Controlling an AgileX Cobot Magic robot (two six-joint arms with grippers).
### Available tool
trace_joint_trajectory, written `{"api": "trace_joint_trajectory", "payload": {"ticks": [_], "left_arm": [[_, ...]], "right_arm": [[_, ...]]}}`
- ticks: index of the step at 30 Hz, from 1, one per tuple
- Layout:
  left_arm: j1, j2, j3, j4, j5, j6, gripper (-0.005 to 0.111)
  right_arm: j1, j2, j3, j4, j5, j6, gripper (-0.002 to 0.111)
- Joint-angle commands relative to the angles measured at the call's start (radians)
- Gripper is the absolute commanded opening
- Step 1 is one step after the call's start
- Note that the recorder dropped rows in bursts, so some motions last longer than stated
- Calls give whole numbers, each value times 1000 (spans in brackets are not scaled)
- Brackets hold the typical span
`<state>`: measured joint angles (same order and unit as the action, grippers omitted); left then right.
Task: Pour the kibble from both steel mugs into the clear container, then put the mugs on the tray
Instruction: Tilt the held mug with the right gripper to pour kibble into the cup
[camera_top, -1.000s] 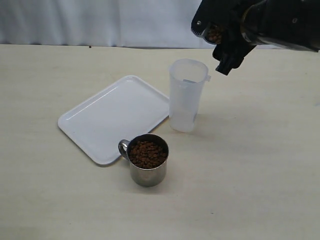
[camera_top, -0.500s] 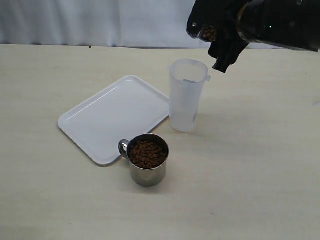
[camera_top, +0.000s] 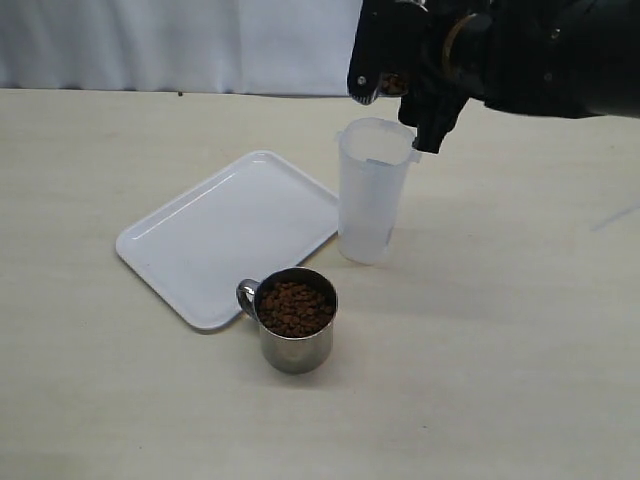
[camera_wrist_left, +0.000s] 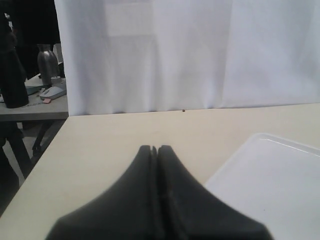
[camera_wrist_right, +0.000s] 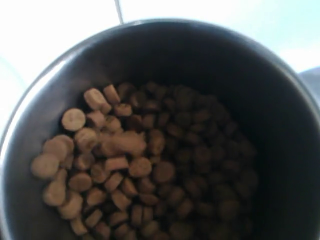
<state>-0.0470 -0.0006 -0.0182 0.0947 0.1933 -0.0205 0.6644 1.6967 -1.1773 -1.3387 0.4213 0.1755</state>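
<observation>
My right gripper (camera_top: 418, 92) is shut on a steel mug (camera_top: 372, 84), held tilted just above the rim of the clear container (camera_top: 372, 195). Kibble (camera_top: 394, 84) shows at the mug's mouth. In the right wrist view the mug's inside (camera_wrist_right: 210, 65) fills the picture, with kibble (camera_wrist_right: 135, 170) heaped toward one side; the fingers are hidden. A second steel mug (camera_top: 295, 345), full of kibble (camera_top: 296, 307), stands upright at the near edge of the white tray (camera_top: 225, 235). My left gripper (camera_wrist_left: 154, 149) is shut and empty over the table beside the tray (camera_wrist_left: 280, 185).
A white curtain (camera_top: 180, 45) hangs behind the table's far edge. In the left wrist view the table's side edge (camera_wrist_left: 35, 165) drops off, and beyond it a grey side table carries a steel bottle (camera_wrist_left: 47, 62).
The right arm has carried its mug to the left, from beside the container's spout to above its mouth, and tipped it further. The other mug, tray and container have not moved.
</observation>
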Motion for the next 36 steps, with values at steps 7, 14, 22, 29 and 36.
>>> {"api": "trace_joint_trajectory", "payload": {"ticks": [7,14,22,29,36], "left_arm": [[0,1,-9,0,-13,-2,0],[0,1,-9,-1,-6,-2,0],[0,1,-9,-1,-8,-2,0],[0,1,-9,-1,-8,-2,0],[0,1,-9,-1,-8,-2,0]], "right_arm": [[2,-2,-9,-136,-5,-6,5],[2,0,-9,-169,-2,-6,5],[2,0,25,-179,24,-26,5],[2,0,29,-179,22,-45,5],[2,0,29,-179,-6,-87,5]]}}
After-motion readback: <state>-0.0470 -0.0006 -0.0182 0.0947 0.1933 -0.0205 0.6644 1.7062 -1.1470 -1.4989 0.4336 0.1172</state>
